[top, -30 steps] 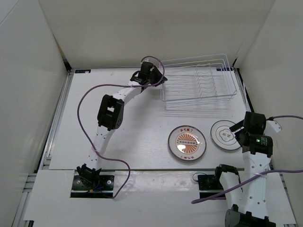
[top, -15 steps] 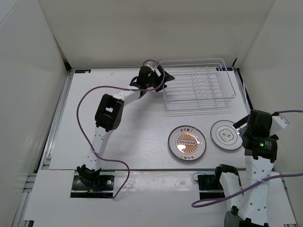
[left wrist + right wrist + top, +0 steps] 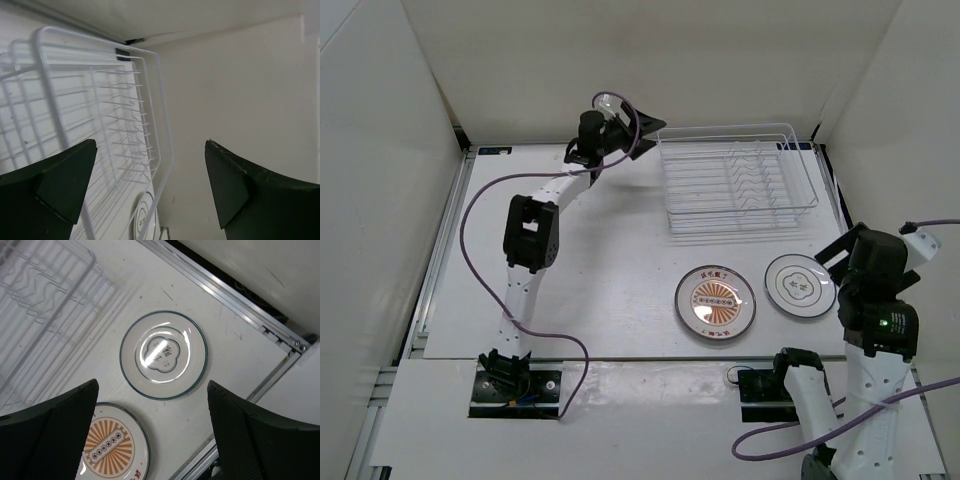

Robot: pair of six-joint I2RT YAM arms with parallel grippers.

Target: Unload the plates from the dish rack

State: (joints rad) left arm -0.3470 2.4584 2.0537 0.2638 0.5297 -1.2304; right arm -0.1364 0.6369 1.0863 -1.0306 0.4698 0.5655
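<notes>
Both plates lie flat on the table in front of the dish rack (image 3: 735, 180): the orange sunburst plate (image 3: 715, 302) and, to its right, the white ringed plate (image 3: 798, 286). The wire rack's tines hold nothing. My left gripper (image 3: 645, 140) hovers open just off the rack's left end, touching nothing; its wrist view looks along the rack (image 3: 125, 100) to the white plate (image 3: 142, 220). My right gripper (image 3: 835, 268) hangs open above the white plate (image 3: 164, 354), with the orange plate (image 3: 107, 447) beside it.
White walls close in the table on the left, back and right. The rack (image 3: 45, 300) stands at the back right corner. A metal rail (image 3: 240, 310) runs along the table's right edge. Purple cables trail from both arms.
The left gripper opened and let go of the rack's left end, then rose. The rack settled flat. The right arm rose.
</notes>
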